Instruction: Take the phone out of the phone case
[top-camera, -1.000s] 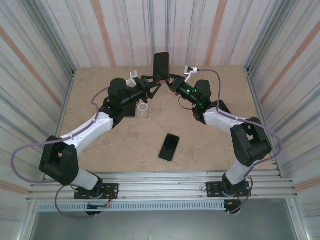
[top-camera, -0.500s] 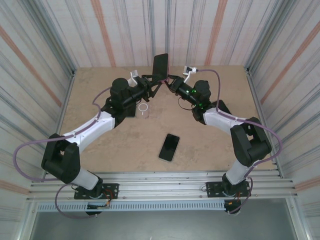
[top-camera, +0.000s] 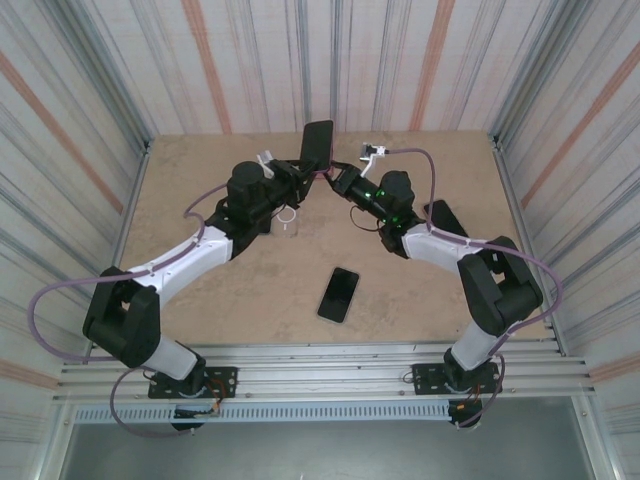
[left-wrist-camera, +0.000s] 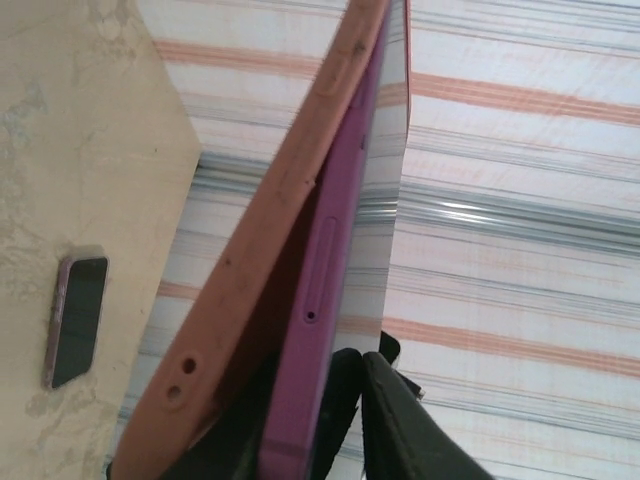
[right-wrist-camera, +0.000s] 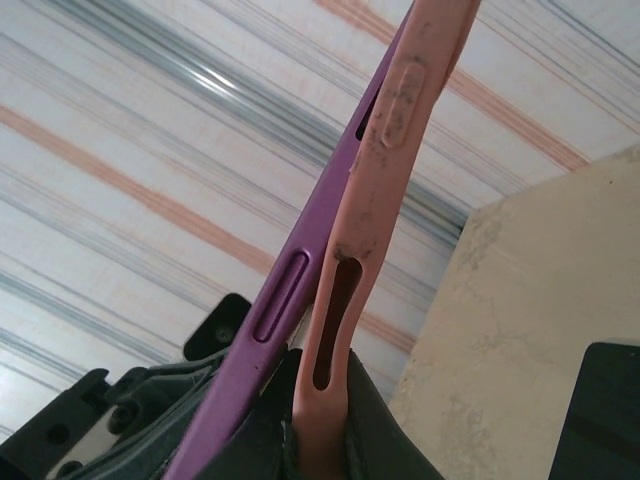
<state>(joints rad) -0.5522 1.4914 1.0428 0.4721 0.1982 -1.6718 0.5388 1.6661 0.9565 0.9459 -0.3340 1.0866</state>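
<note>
While the left tool (top-camera: 303, 171) seems clamped on the phone (left-wrist-camera: 335, 250) and the right tool (top-camera: 336, 179) on the case (left-wrist-camera: 268, 250), both hold high for peeling room.

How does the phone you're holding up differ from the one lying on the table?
The held phone is raised and tilted, gripped between left claw and right claw; the table phone lies flat on the table, untouched. The held phone is partly peeled out of its salmon case; the table phone shows no such gap. Both have dark faces.
</note>
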